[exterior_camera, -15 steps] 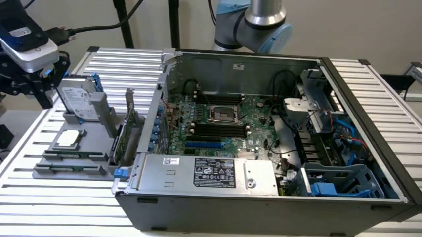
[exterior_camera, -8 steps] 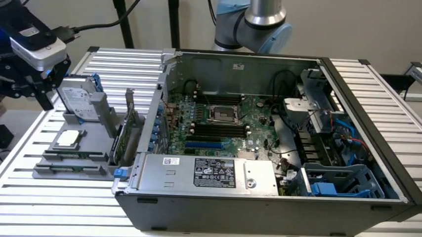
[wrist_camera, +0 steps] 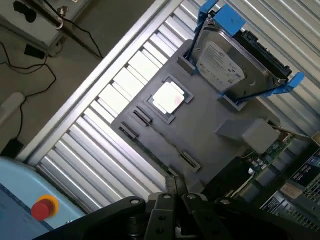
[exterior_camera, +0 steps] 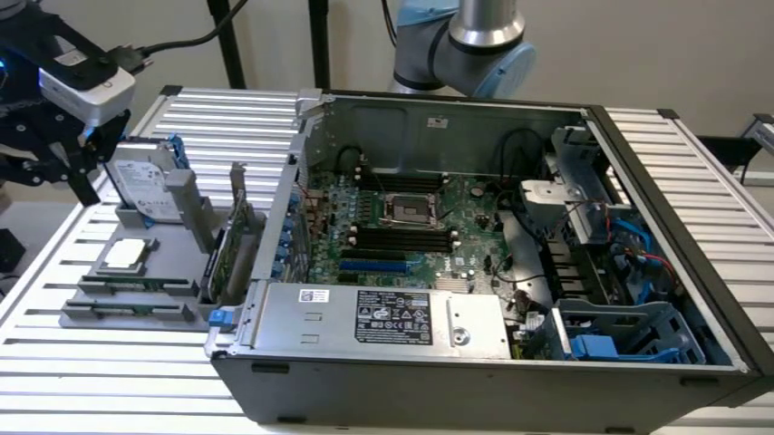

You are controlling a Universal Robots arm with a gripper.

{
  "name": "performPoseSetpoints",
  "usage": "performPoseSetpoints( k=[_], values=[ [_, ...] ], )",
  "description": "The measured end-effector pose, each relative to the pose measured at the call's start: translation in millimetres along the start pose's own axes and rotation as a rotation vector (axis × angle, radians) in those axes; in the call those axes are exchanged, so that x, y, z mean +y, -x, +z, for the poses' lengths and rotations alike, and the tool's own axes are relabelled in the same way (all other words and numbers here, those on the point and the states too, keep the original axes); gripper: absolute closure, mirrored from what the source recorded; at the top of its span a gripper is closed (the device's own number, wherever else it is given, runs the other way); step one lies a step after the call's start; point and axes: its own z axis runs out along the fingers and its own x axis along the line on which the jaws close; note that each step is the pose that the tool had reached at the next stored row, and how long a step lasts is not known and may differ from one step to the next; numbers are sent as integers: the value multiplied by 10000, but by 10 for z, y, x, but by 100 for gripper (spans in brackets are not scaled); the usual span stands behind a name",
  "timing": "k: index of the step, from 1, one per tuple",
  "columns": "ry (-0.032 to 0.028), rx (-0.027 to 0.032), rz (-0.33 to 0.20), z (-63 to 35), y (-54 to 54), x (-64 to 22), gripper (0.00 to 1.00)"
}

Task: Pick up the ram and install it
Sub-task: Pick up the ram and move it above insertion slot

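Two ram sticks stand on edge in the slots of a grey parts holder [exterior_camera: 169, 272] beside the computer case. One ram stick [exterior_camera: 136, 285] sits behind the other [exterior_camera: 127, 311]. In the wrist view the ram [wrist_camera: 165, 138] is a thin line between black clips. My gripper [exterior_camera: 72, 172] hangs above the holder, near the ram slots, holding nothing. In the wrist view my gripper [wrist_camera: 175, 195] is over the holder's edge, close to the ram slots. The motherboard's black memory slots [exterior_camera: 400, 237] lie in the open case.
On the holder are a square silver processor chip [exterior_camera: 127, 256] and an upright green expansion card [exterior_camera: 236, 245]. The open case [exterior_camera: 278, 208] has a power supply [exterior_camera: 387, 317] at the front and cables at the exterior view's right. A red button [wrist_camera: 44, 207] sits off the slatted table.
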Motion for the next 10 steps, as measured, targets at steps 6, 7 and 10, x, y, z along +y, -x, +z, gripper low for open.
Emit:
performPoseSetpoints(
  k=[6,7,10],
  values=[
    [-31,47,-1082,27,1,-1,89],
    [-36,55,-1262,31,1,-1,89],
    [-51,78,-1817,47,1,-2,89]
  ],
)
